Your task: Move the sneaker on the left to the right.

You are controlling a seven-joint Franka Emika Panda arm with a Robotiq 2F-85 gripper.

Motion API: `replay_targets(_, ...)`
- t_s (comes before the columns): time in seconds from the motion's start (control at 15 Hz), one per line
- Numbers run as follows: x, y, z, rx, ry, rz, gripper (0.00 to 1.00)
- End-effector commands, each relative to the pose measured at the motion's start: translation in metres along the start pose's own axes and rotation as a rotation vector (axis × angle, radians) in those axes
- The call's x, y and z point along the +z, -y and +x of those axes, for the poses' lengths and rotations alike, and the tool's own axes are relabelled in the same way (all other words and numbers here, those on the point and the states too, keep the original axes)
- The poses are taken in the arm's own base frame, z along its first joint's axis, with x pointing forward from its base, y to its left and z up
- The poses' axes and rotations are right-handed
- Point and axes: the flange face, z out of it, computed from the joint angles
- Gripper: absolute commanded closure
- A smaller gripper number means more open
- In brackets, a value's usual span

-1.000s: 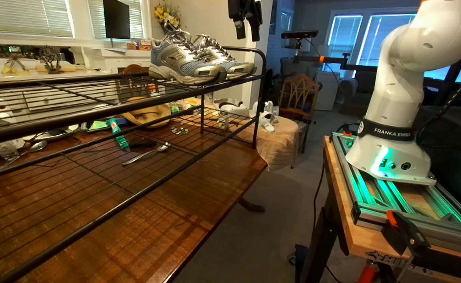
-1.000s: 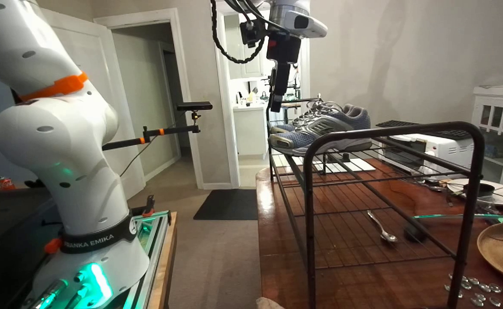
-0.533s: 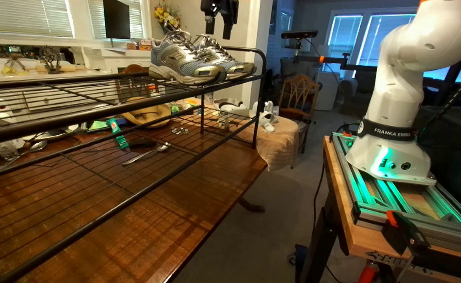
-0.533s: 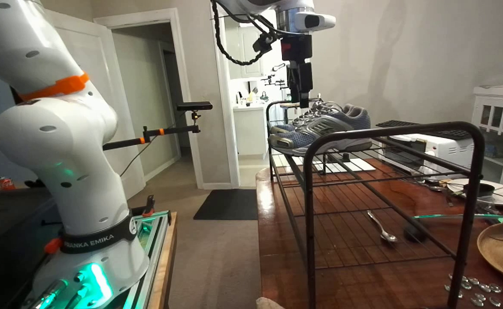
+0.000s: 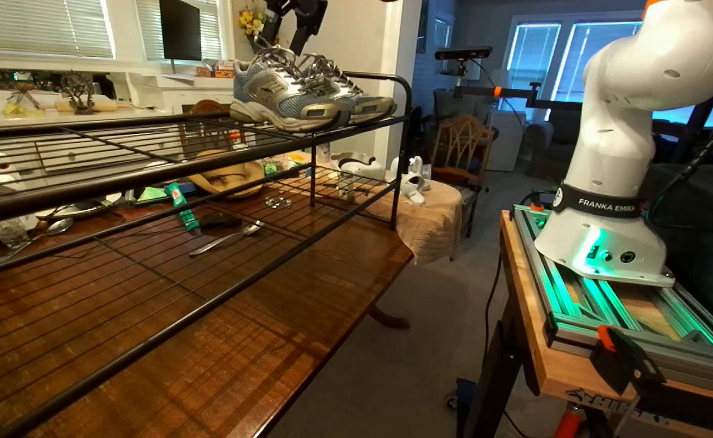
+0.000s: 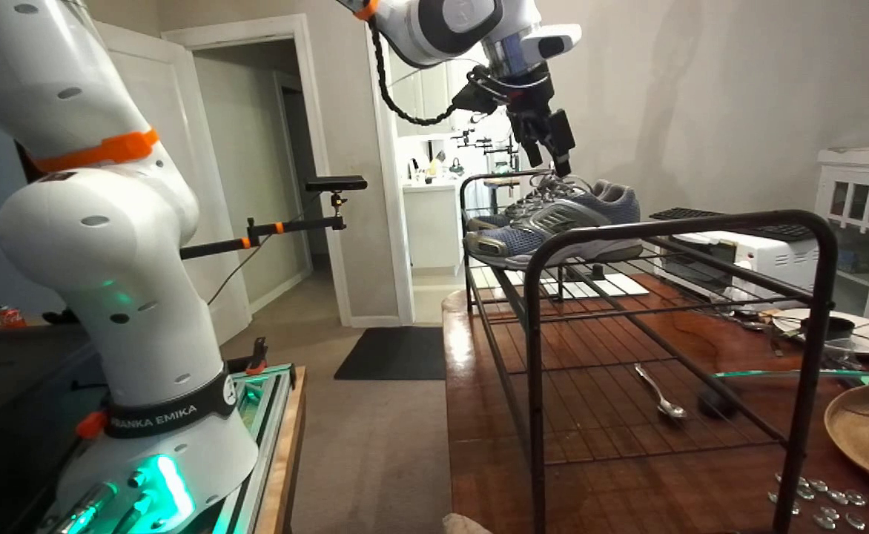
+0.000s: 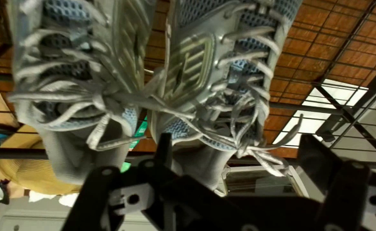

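- Exterior views both show the table (image 5: 326,304) beneath the rack (image 6: 534,386); its edge runs along the rack's front, with floor (image 5: 435,340) beyond.
- Arm (image 6: 123,267): across that floor, facing the rack's front, its far links reaching over the rack.
- Rack: wire tiers, raised bars at both ends. Its front rail is level with the top shelf (image 5: 119,146), whose wires run on past the left shoe (image 5: 283,100) toward the rack's farther end.
- Oven (image 6: 783,256) and hat (image 6: 864,430): behind the rack, on the side away from the arm.
- Left shoe: upright on the rack's top shelf, toe at the front rail, directly under the claw (image 7: 236,139).
- Twin (image 6: 575,226): on the rack's top shelf just beside the left shoe, between it and the rack's nearer end bar (image 6: 694,223); it stands in the way on that side, a strip of wires showing between it and the bar.
- Claw: above the rack's top shelf, spread wide, nothing gripped. By the wrist view one finger is at the gap between the pair, the other past the left shoe's outer side; whether either touches I cannot tell.
- Laces (image 7: 244,57): loose on the rack's two shoes, ends trailing near the claw's outer finger.
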Motion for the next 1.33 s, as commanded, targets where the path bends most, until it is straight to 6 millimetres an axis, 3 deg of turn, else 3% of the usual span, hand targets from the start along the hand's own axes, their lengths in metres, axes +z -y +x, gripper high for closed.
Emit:
replay_targets(0.0,0.027,0.007,-0.002,-0.057,-0.043,0.062,0.0)
replay_targets(0.2,0.041,0.011,-0.001,-0.099,-0.088,0.087,0.0)
replay_targets(1.0,0.06,0.008,0.007,-0.184,-0.161,0.113,0.0)
replay_targets(1.07,0.061,0.009,0.008,-0.187,-0.159,0.118,0.25)
replay_targets(1.13,0.063,0.009,0.008,-0.185,-0.156,0.118,0.27)
replay_targets(1.27,0.065,0.008,0.009,-0.18,-0.148,0.12,0.44)
